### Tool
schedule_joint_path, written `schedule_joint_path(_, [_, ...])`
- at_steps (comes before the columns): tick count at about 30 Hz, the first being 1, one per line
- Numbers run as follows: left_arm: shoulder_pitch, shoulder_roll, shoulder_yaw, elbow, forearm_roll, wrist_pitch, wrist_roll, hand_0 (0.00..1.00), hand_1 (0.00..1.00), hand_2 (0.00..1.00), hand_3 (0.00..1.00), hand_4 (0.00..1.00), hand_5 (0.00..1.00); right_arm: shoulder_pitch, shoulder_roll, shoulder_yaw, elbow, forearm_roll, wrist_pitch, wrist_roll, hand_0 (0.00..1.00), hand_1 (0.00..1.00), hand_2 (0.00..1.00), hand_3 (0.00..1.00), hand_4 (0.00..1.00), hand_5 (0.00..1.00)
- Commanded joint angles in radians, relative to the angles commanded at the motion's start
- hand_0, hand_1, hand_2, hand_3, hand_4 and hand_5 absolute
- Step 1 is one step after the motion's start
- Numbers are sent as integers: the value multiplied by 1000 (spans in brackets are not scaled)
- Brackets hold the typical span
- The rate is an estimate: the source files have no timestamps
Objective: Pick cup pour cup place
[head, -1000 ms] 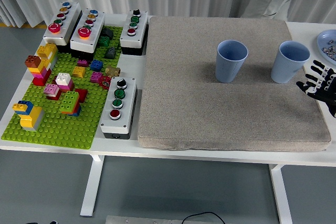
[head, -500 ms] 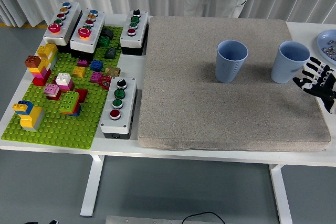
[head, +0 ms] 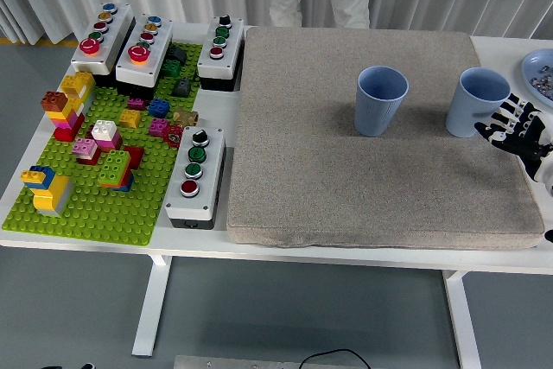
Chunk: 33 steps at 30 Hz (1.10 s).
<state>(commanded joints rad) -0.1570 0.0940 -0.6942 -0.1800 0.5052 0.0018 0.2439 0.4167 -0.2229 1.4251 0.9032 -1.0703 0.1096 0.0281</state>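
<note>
Mat: a grey pad [head: 371, 162] fills the centre and right of the frame.
Brick board: a green baseplate [head: 95, 187] with coloured bricks, at left.
Button boxes: four [head: 195, 176], beside the baseplate.
Cups: left cup [head: 381, 100] upright at upper centre-right; right cup [head: 477, 102] upright, upper right.
Right hand [head: 517, 131]: fingers spread, right beside the right cup, grasping nothing.

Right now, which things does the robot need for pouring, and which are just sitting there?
Needed: right cup, left cup, right hand open beside the right cup.

Just sitting there: button boxes, brick plate, grey mat, blue dish.
</note>
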Motion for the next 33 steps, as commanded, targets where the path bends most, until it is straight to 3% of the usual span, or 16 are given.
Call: schedule_joint_path(33, [-15, -2, 23, 0, -15, -3, -4, 762, 810, 830, 664, 522, 905, 63, 42, -2, -48, -11, -16, 22, 874, 833, 895, 886, 804, 168])
